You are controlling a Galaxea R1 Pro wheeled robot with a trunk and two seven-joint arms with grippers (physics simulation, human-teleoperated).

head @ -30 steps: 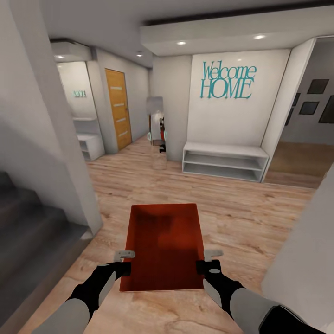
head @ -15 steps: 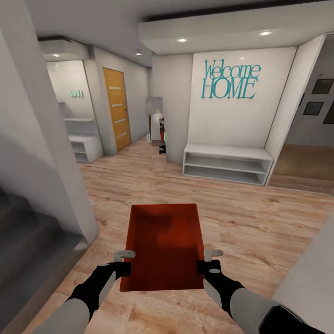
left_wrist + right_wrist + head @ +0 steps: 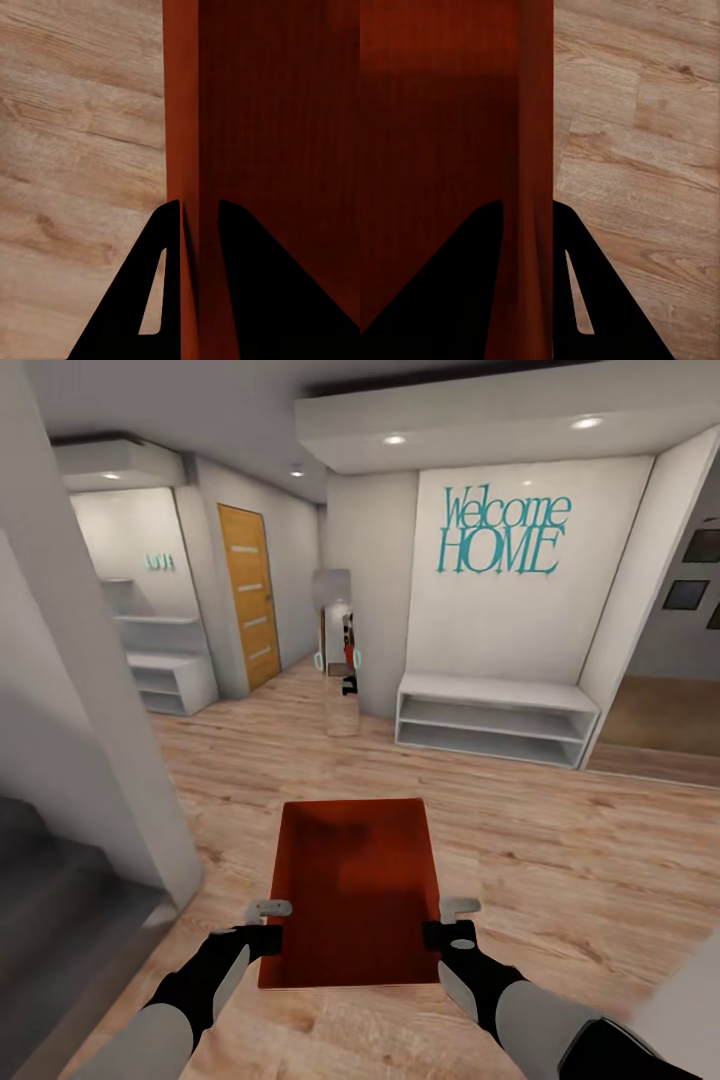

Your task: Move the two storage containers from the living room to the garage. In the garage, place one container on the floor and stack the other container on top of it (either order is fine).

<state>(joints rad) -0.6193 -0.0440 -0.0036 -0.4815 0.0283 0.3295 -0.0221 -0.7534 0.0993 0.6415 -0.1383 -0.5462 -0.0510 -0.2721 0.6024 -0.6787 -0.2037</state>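
- A hallway with a light wood-plank floor (image 3: 560, 860) stretches ahead, white walls on either side and recessed ceiling lights above.
- On the far wall, teal lettering (image 3: 503, 534) reads "Welcome HOME" over a low white shelf bench (image 3: 495, 718).
- An orange wood door (image 3: 249, 596) stands at left, with a narrow standing mirror (image 3: 337, 650) at the wall corner between door and bench.
- Grey stairs (image 3: 55, 900) sit at the near left edge.
- An orange-red storage container (image 3: 351, 888), open top up, is carried level above the plank floor, directly in front of the robot and between its two arms.
- The left gripper (image 3: 268, 926) is clamped on the container's left wall (image 3: 181, 112); the wrist camera shows one dark finger (image 3: 154, 300) outside the wall and one inside.
- The right gripper (image 3: 455, 922) is likewise closed over the right wall (image 3: 535, 112), its fingers (image 3: 585, 292) straddling it.
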